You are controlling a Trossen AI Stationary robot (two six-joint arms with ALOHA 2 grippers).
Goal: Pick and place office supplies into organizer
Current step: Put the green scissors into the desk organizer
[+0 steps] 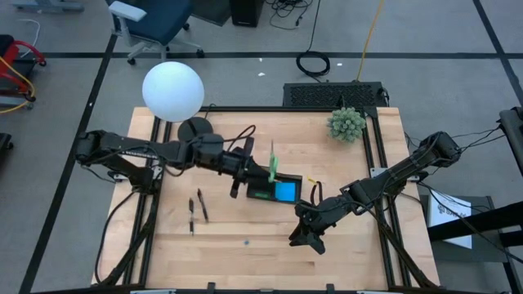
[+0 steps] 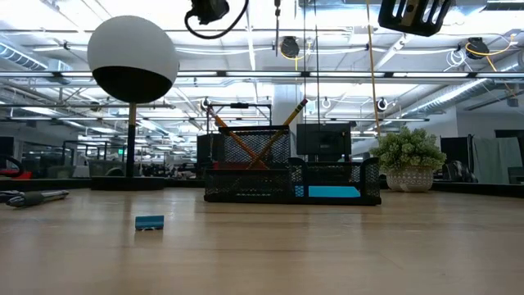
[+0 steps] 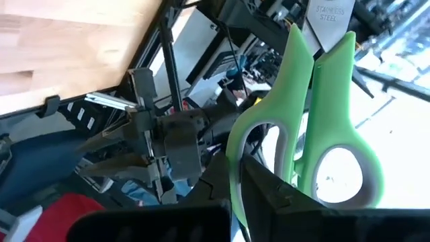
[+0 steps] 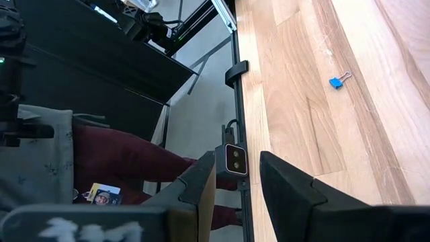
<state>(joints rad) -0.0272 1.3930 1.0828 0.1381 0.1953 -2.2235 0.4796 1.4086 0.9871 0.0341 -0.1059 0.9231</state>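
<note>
The left tool (image 1: 263, 174) is clamped on the green-handled scissors (image 1: 272, 164), holding them above the organizer (image 1: 275, 189) near the middle of the table (image 1: 343, 253). Inside the organizer lie a blue square pad (image 1: 286, 192) and two pencils (image 2: 254, 135) crossed in its taller section. Two dark pens (image 1: 197, 211) lie on the wood well to its left. The right tool (image 1: 304, 238) hangs nearer the front edge, its fingers (image 4: 285, 185) parted and empty. A small blue clip (image 4: 339, 80) sits on the table
</note>
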